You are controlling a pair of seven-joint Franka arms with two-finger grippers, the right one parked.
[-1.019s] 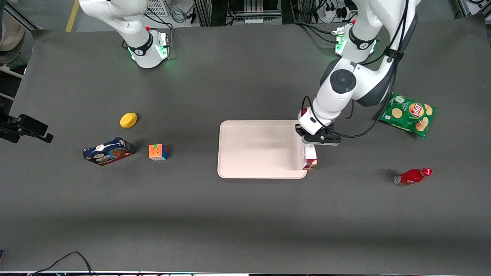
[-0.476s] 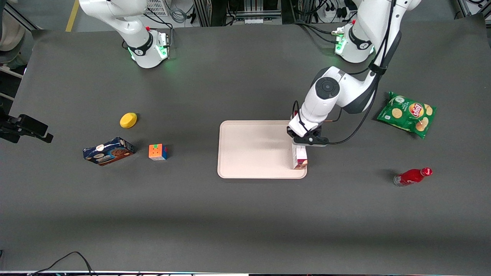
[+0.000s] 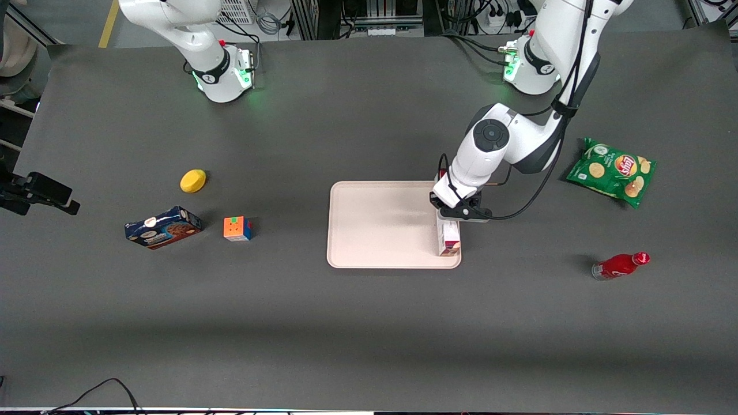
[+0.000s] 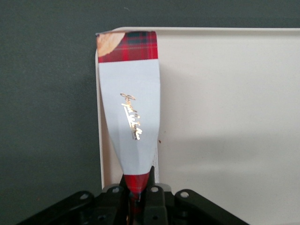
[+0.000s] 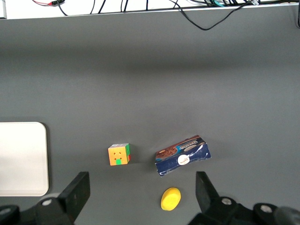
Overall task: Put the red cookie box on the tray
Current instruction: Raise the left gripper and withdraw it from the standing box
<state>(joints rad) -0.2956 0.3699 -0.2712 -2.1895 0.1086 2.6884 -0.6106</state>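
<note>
Right of frame centre, our gripper [image 3: 456, 214] is clamped on the red cookie box [image 3: 448, 239] over the tray [image 3: 380, 225] edge; probably touching down. Next: lower, release.

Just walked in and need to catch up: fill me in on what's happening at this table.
The left arm's gripper is shut on the red cookie box, holding it around its middle over the tray, along the tray's edge nearest the working arm's end of the table. The left wrist view shows the box lined up just inside that rim. Whether it already rests on the tray cannot be told. It has not been released.
</note>
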